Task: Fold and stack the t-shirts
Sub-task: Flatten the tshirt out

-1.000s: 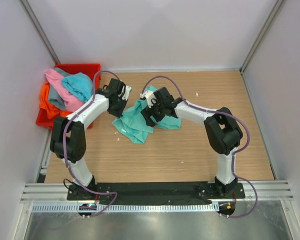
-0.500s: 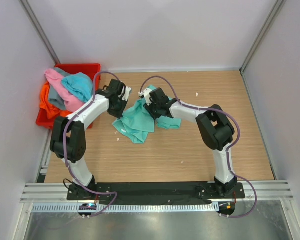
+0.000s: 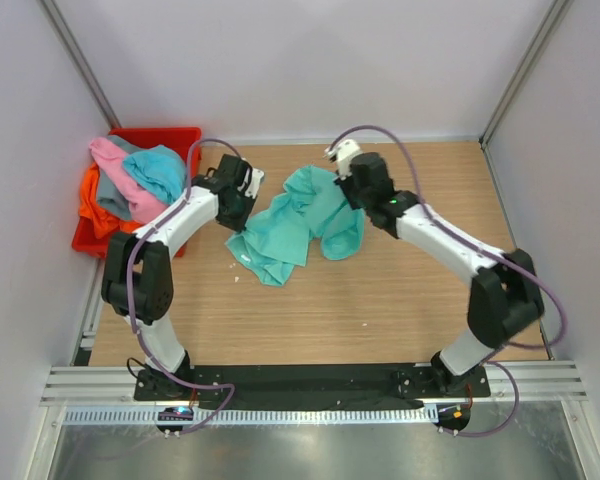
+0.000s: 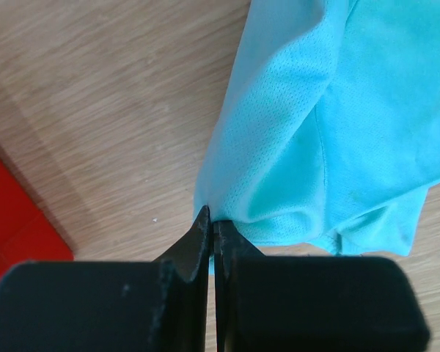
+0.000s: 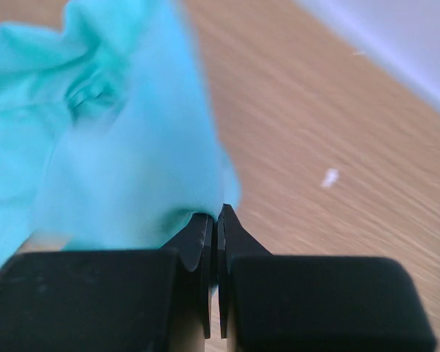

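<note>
Two grippers are on the mint green t-shirt [image 3: 300, 225] now, vs. one a sec ago. Your right gripper [image 5: 215, 220] was spread wide over the middle of the crumpled cloth with its elbow bent back over the table [image 3: 380, 290]. Since then the arm has stretched out, and the gripper sits at the shirt's far right edge, nearer the back wall. Its jaws have come together, and the wrist cam shows a fold of mint cloth running into the tips, so it's clamped on the shirt. The wrist pic is blurred, so you can't tell how much fabric is caught. The cloth has changed too: the far right part has been drawn up and out toward the back, so the shirt covers more table than before. The near left part lies bunched approx. where it was. Your left gripper [image 4: 211, 227] hasn't moved: same spot at the shirt's far left edge, jaws pressed together with the mesh hem pinched at their tips. The shirt lies on the wood between both arms, in the far half of the table. The other shirts haven't shifted: pink [image 3: 115, 165], turquoise blue [image 3: 160, 170], orange [image 3: 90, 200] and grey [image 3: 110, 198] are heaped in and over the red bin [image 3: 165, 135] at far left.
</note>
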